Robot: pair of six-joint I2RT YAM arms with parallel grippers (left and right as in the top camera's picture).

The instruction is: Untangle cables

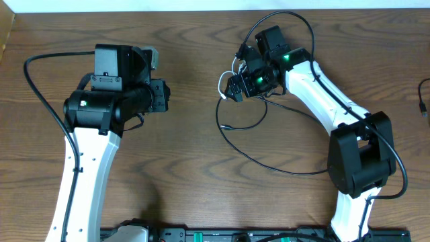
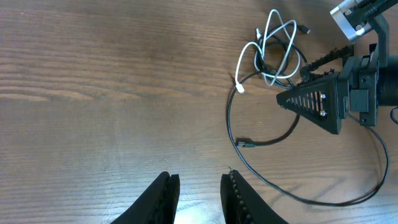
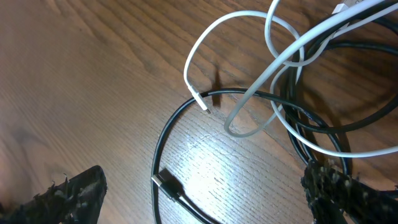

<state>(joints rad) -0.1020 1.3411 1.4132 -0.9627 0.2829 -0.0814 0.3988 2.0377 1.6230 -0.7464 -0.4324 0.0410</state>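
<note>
Nearest to us, in the right wrist view, the jaws of the right gripper (image 3: pixel 205 199) stand wide open and hold nothing. Between them lie bare desk (image 3: pixel 74 74) and the black cable (image 3: pixel 163 134), which curves down to its black plug (image 3: pixel 166 182). Just behind, the white cable (image 3: pixel 205 37) makes loops that cross over and through the black coils. Its white tip (image 3: pixel 202 102) lies touching or almost touching the black cable; we cannot tell which.

Here is the first danger. The strands are very thin and lie close together, so if the jaws close in this place they can catch both colours at once. A pull then makes the knot tighter instead of looser. A thin cord can also slip out from such broad jaws. Whether the fingertips (image 3: pixel 68 193) touch the desk we cannot tell.

Further away, the left gripper (image 2: pixel 200 199) is well apart from the tangle, its jaws only a little open and empty. Nothing pins the tangle, so we judge that a pull by one arm alone may drag all of it over the desk. Farthest, in the overhead view, the long black loop runs close to the right arm (image 1: pixel 316 87), and the arm may snag it when it moves.
</note>
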